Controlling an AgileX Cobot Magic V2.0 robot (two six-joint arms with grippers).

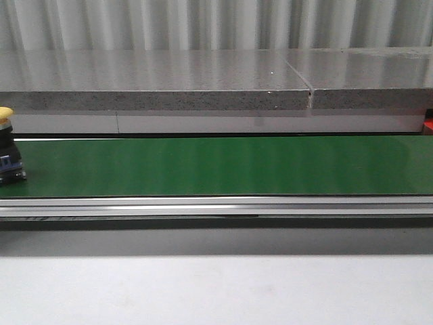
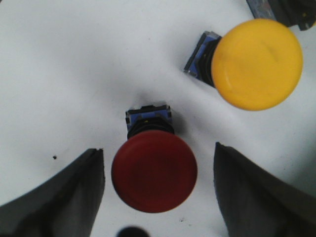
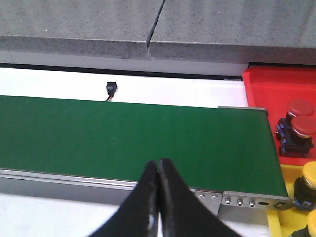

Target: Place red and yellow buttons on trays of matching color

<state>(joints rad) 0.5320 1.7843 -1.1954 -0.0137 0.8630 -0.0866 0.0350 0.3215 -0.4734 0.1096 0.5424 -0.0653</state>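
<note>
In the left wrist view a red button point(image 2: 154, 170) lies on a white surface between the fingers of my open left gripper point(image 2: 159, 170), which do not touch it. A yellow button point(image 2: 256, 64) lies beyond it. In the front view another yellow button point(image 1: 7, 145) stands at the far left end of the green belt point(image 1: 223, 166). My right gripper point(image 3: 158, 165) is shut and empty, just in front of the belt's near rail. The red tray point(image 3: 281, 86) holds two red buttons point(image 3: 301, 126). The yellow tray point(image 3: 289, 175) holds yellow buttons point(image 3: 308, 175).
A grey stone ledge point(image 1: 203, 81) runs behind the belt. The belt's metal rail point(image 1: 216, 206) runs along its near side. A small black connector point(image 3: 111, 90) sits on the white strip behind the belt. A dark part point(image 2: 291, 12) lies past the yellow button.
</note>
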